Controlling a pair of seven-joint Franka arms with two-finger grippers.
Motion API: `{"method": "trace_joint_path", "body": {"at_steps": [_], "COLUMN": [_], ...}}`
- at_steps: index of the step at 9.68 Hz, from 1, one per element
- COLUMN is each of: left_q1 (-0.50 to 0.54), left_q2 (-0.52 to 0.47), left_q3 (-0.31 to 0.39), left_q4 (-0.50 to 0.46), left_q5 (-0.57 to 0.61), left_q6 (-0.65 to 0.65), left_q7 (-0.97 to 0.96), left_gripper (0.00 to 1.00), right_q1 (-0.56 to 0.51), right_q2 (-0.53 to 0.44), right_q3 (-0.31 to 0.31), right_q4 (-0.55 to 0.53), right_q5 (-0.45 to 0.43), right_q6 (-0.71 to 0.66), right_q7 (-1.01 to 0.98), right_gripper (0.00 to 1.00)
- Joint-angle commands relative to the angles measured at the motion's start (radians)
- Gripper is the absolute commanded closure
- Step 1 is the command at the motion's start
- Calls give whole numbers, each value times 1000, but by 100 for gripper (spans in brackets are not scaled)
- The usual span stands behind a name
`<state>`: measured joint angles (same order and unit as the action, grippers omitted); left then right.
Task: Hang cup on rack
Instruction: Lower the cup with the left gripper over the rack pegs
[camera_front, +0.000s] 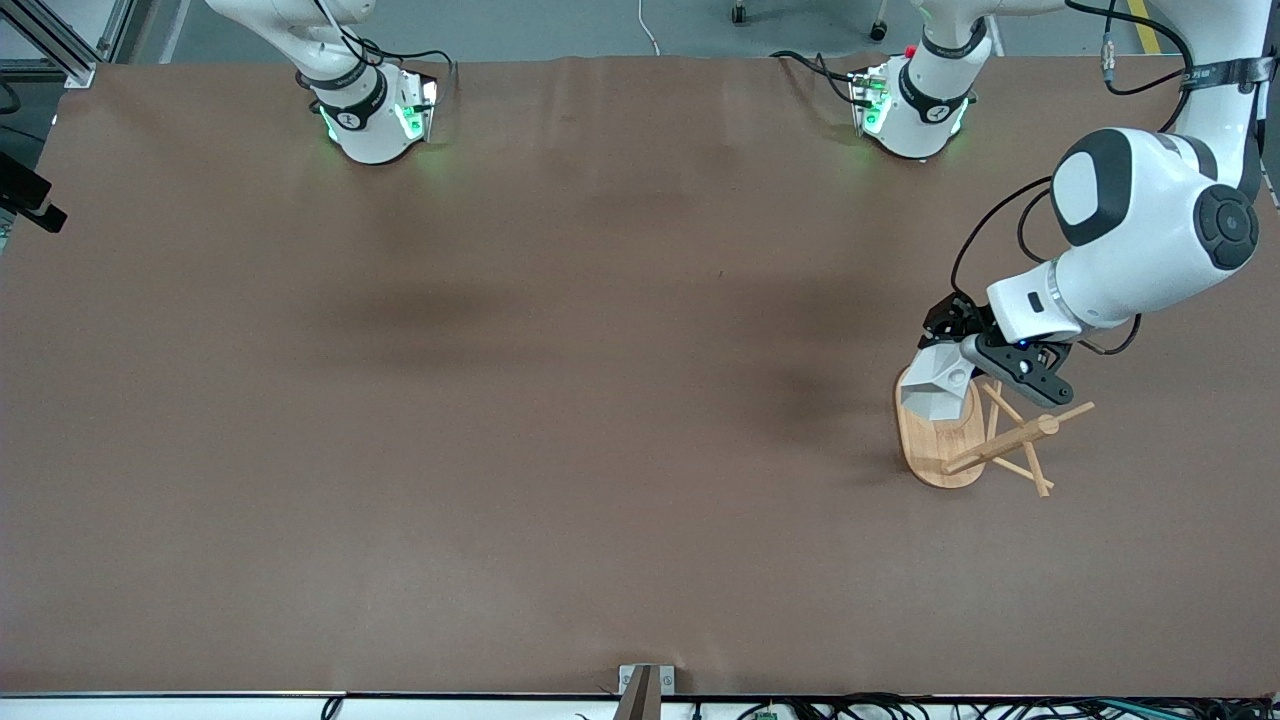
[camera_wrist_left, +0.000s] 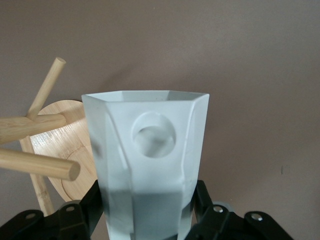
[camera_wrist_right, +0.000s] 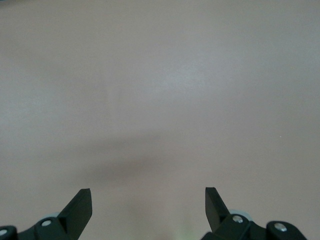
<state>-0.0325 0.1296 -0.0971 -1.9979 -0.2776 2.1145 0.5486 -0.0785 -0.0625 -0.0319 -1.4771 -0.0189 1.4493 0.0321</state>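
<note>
Half the rack (camera_front: 940, 450) base hides under the held cup (camera_front: 938, 385)

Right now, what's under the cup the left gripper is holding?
The rack's oval base lies under the cup, which the left gripper holds in the air. The cup covers part of the base there.

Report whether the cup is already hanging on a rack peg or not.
Not hung yet. The left gripper is shut on the cup over the rack base; the handle hole is empty, the pegs beside it.
</note>
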Motion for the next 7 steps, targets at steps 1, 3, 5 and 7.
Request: {"method": "trace_joint_path", "body": {"at_steps": [1, 3, 5, 7], "left_q1": [3, 3, 16, 26], "left_q2": [51, 54, 54, 62], "left_q3": [0, 2, 2, 2], "left_q4": [16, 36, 36, 36], "left_q5": [-9, -8, -6, -11], "left_q6": [10, 10, 10, 10], "left_q7": [27, 31, 40, 68], "left_gripper": [99, 99, 99, 99], "right_q1": [-4, -4, -4, -4], "right_q2": [3, 3, 3, 4], "right_q3": [1, 0, 0, 0], "right_q4": [8, 8, 8, 8], "right_q5": [-4, -4, -4, -3], "right_q6": [-10, -10, -10, -9], "right_q7": [9, 9, 9, 9], "right_gripper": [0, 0, 0, 0]}}
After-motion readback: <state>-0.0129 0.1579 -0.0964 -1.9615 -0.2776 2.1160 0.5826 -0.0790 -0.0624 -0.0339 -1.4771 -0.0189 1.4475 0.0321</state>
